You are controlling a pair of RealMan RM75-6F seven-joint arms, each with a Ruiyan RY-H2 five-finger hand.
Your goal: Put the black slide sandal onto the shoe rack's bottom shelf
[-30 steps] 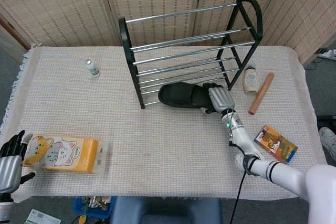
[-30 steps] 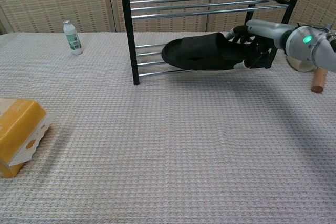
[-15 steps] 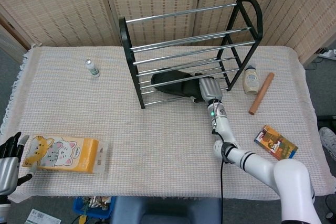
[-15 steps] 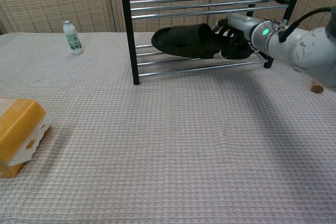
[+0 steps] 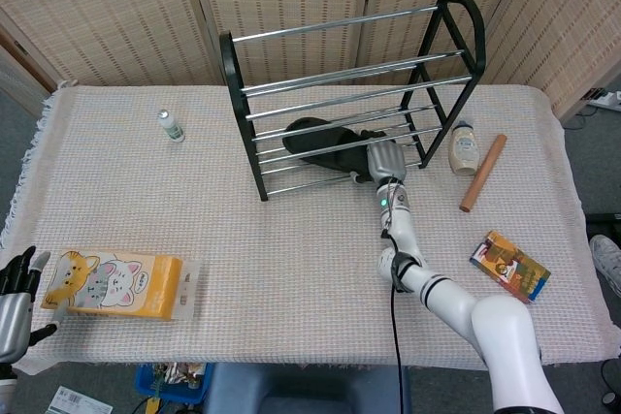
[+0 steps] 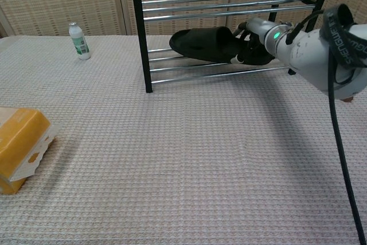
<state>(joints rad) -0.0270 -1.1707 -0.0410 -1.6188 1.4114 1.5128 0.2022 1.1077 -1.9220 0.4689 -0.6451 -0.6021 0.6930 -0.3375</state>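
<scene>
Black slide sandal: held lengthwise just over the bottom rails of the shoe rack, heel end outward, the right hand still carrying it. Right hand: reaching low between the shelves, fingers grasping the heel end. Left hand: at the table edge, fingers released, idle.
</scene>
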